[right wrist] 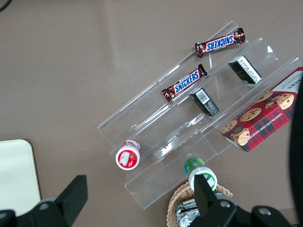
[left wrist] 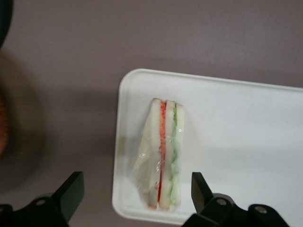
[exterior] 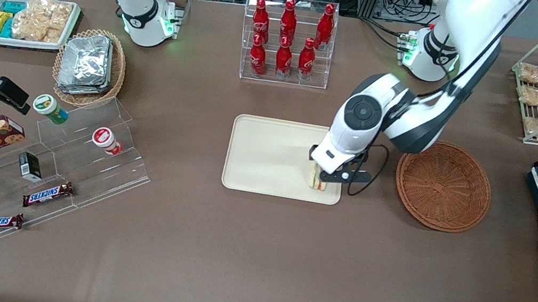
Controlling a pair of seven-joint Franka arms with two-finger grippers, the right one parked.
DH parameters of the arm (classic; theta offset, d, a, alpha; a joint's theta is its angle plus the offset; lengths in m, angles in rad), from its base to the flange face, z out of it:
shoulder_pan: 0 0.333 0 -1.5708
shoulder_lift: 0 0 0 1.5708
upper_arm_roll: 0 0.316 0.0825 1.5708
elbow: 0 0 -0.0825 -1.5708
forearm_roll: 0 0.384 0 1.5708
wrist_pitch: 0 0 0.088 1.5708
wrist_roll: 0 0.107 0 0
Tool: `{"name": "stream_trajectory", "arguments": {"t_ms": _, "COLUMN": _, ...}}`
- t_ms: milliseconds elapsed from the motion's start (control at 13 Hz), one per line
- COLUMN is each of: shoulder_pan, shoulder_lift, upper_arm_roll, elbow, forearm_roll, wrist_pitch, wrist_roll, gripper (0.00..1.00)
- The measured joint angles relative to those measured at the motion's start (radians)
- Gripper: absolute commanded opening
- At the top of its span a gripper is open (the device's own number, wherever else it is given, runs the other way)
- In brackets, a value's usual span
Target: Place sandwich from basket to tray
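Hovering our open, empty black two-finger gripper above the triangular white-bread sandwich lying on the cream rectangular plastic tray, we should lift straight clear without nudging it.

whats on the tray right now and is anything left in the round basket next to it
The wrapped sandwich lies on the tray, near its basket-side edge, with the gripper above it, jaws open and clear of the bread. The basket shows only bare weave; the arm covers a little of its rim.
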Motion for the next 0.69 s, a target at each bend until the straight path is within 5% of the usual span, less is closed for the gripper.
{"name": "stream_trajectory", "arguments": {"t_ms": 231, "shoulder_pan": 0.019, "shoulder_lift": -0.082, "upper_arm_roll": 0.062, "elbow": 0.174, "forearm_roll": -0.084, "wrist_pitch": -0.243, "wrist_roll": 0.073, "gripper": 1.00}}
{"name": "stream_trajectory", "arguments": {"t_ms": 692, "shoulder_pan": 0.039, "shoulder_lift": -0.097, "upper_arm_roll": 0.373, "elbow": 0.474, "forearm_roll": -0.171, "wrist_pitch": -0.488, "wrist_roll": 0.411, "gripper": 1.00}}
